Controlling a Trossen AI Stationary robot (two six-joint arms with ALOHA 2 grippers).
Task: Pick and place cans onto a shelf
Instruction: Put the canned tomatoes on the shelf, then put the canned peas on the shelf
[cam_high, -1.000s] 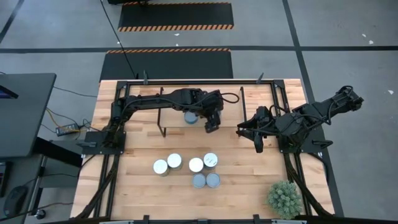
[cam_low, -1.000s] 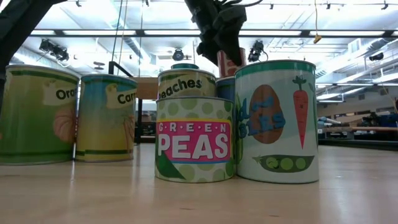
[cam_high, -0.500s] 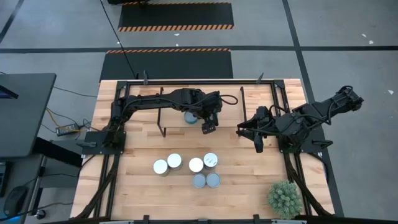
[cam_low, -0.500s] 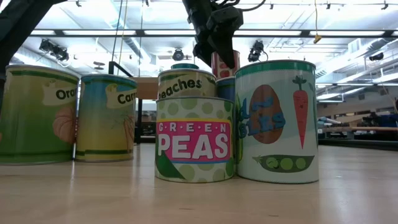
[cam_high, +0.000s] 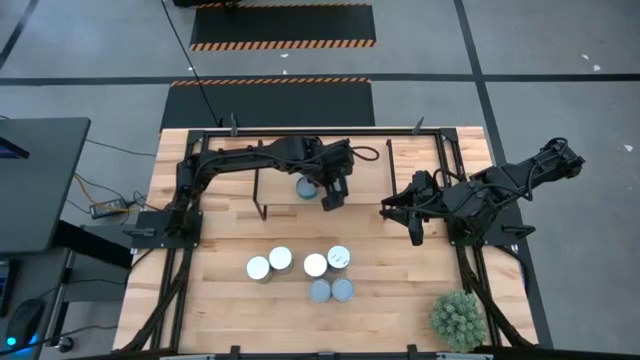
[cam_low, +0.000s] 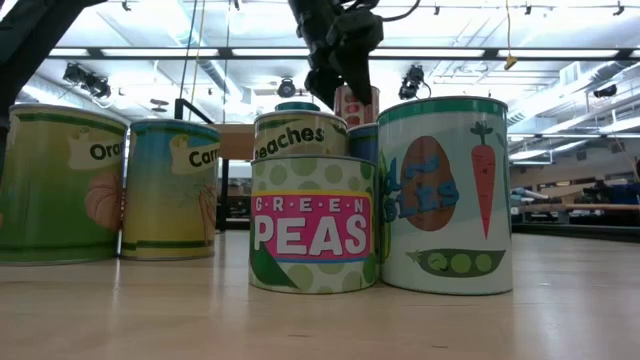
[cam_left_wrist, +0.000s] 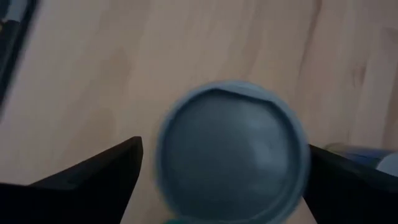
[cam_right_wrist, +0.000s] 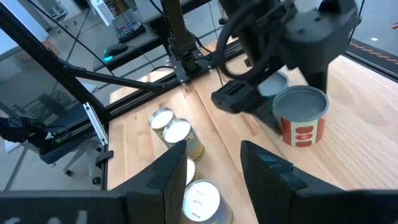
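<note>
The left gripper (cam_high: 334, 192) sits near the top middle of the high view, its fingers spread wide, holding nothing; a blue-grey can (cam_high: 307, 187) stands on the shelf (cam_high: 262, 186) just beside it; six cans (cam_high: 300, 273) wait on the desk (cam_high: 400, 290) lower down; the right gripper (cam_high: 412, 222) hangs at middle right, partly open, empty.

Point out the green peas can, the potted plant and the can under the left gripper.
Green peas can (cam_low: 312, 222), low view, pink label.
Potted plant (cam_high: 458, 319), high view, foliage centre.
Can under left gripper (cam_left_wrist: 231, 152), left wrist view, lid centre.
</note>
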